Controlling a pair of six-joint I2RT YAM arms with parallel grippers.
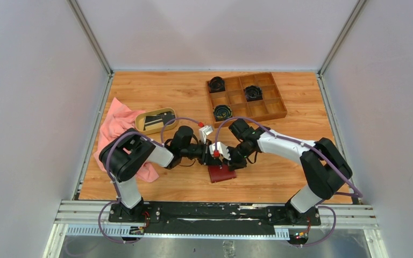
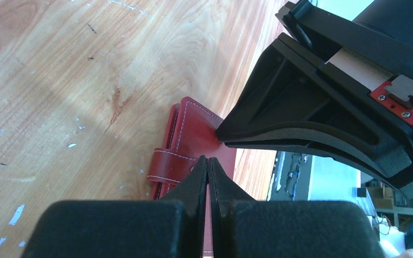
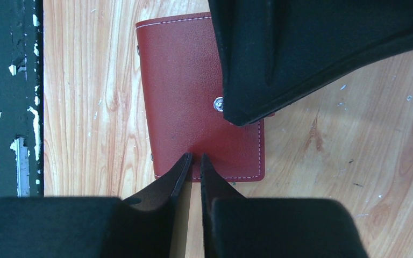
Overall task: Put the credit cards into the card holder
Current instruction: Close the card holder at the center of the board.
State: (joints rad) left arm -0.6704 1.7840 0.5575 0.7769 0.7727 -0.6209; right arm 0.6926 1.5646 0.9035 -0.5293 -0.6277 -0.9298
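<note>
Both arms are in tight over the card holder [image 3: 188, 80], the dark red wallet lying flat on the table [image 1: 279, 177], just below the middle of the overhead frame.

Left pincer [image 2: 208, 161]: its two black fingers are pressed together with no gap and nothing visible between them. The tips sit right over the red leather, just beside the stitched snap tab [image 2: 166, 161] that juts out at the wallet's left edge in that wrist view.

Right pincer [image 3: 193, 159]: narrow, only a thin slit between the fingers, and nothing shows in the slit. Its tips hang at the wallet's lower edge in its own wrist view. Whether they touch the leather, I cannot tell.

From the right wrist, a left finger covers the wallet's upper right corner, and a small metal stud [image 3: 218, 103] peeks out right at its edge. Whether the tab is snapped, I cannot tell.

The credit cards [image 1: 151, 121], dark ones, lie in the oval tan dish [image 1: 139, 124], left of centre in the overhead frame and well apart from the wallet. A pink cloth [image 1: 113, 129] lies bunched against the dish's left side. In the upper right sits a wooden compartment box [image 1: 250, 120] holding three black coiled items [image 1: 222, 112].
</note>
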